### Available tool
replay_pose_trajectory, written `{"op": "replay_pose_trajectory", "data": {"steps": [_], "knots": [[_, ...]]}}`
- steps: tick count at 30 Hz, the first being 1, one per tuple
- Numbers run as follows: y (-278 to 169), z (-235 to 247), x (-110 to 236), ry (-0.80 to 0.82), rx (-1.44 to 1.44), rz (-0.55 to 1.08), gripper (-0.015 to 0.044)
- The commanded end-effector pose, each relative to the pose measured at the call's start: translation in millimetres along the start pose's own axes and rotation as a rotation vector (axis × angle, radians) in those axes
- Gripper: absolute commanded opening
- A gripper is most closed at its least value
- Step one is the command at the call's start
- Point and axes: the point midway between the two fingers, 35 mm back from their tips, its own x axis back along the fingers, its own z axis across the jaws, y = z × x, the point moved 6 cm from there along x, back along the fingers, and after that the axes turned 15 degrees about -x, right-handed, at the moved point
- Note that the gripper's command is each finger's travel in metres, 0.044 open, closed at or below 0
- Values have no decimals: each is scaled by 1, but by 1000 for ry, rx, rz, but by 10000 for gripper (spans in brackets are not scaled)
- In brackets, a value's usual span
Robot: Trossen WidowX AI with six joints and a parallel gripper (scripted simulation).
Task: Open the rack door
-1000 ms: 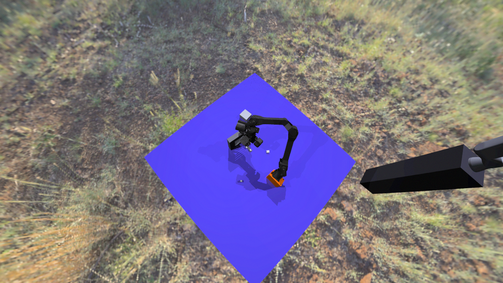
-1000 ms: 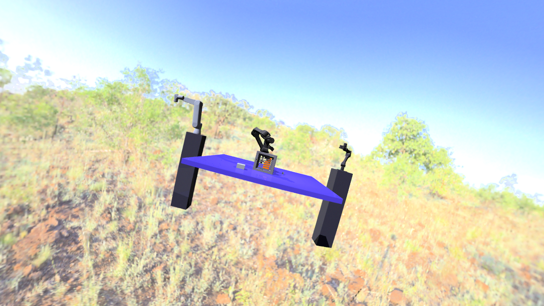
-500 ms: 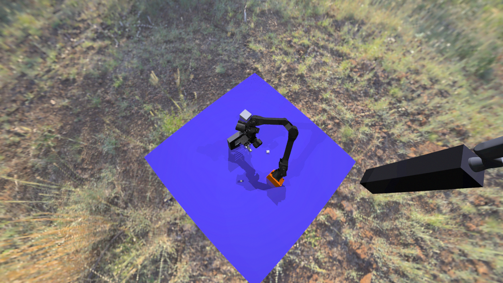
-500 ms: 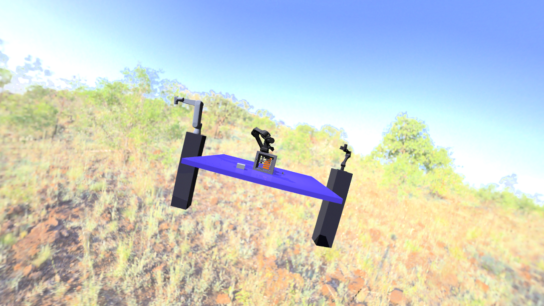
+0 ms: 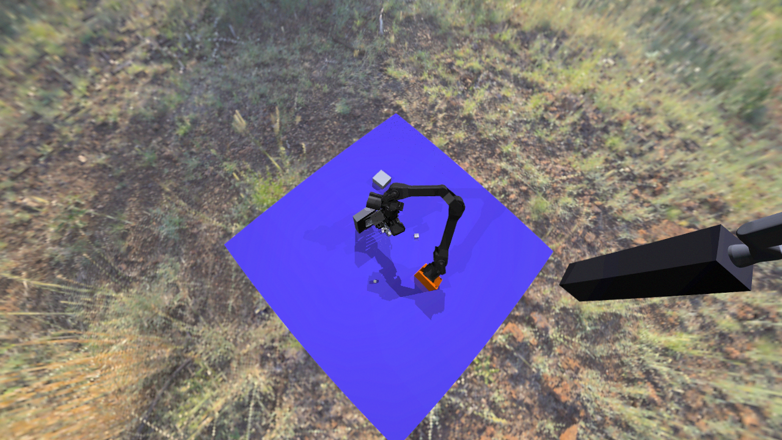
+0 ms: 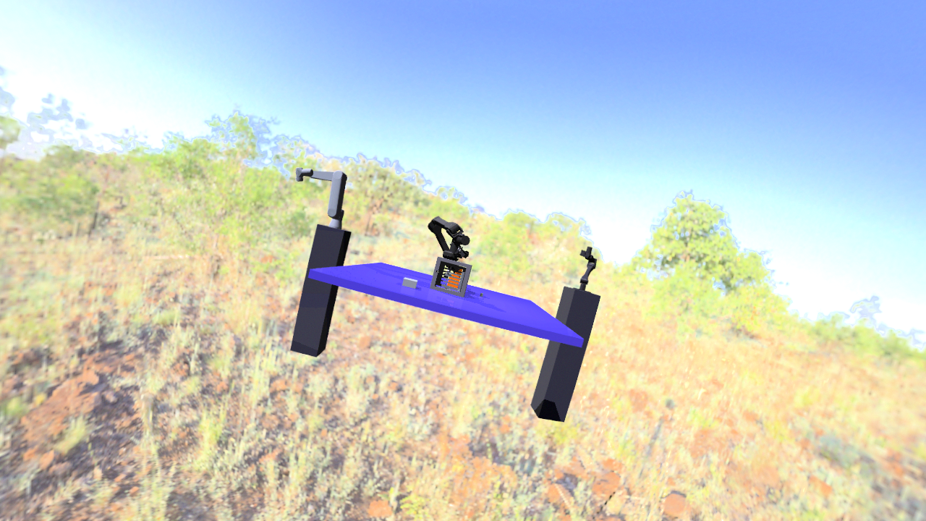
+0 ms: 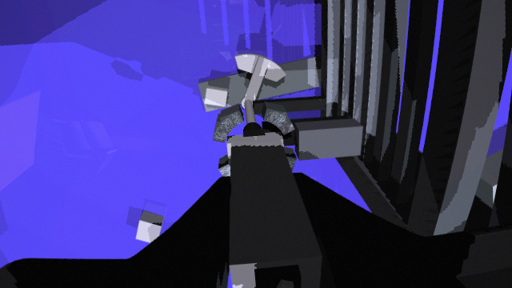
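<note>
fingers clamped on upright handle | handle: dark, straight-edged, squared bar between them | barred rack just beside them | small pale block on blue counter, apart from fingers

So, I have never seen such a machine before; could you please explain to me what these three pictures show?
You see one black robot arm standing on a blue table. The first picture looks down from above, the second looks from the side, farther away, and the third comes from a camera at the arm's wrist. On the table are a barred rack, a pale block and smaller pieces. The jaws are closed on the rack's upright handle. From these pictures, I cannot tell exactly how far the door is open.
</note>
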Motion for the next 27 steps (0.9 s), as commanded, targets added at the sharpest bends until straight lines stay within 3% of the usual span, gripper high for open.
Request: {"op": "replay_pose_trajectory", "data": {"steps": [1,27], "knots": [[0,4,1,-4,-104,-10,11],[14,48,1,0,-521,-11,11]]}}
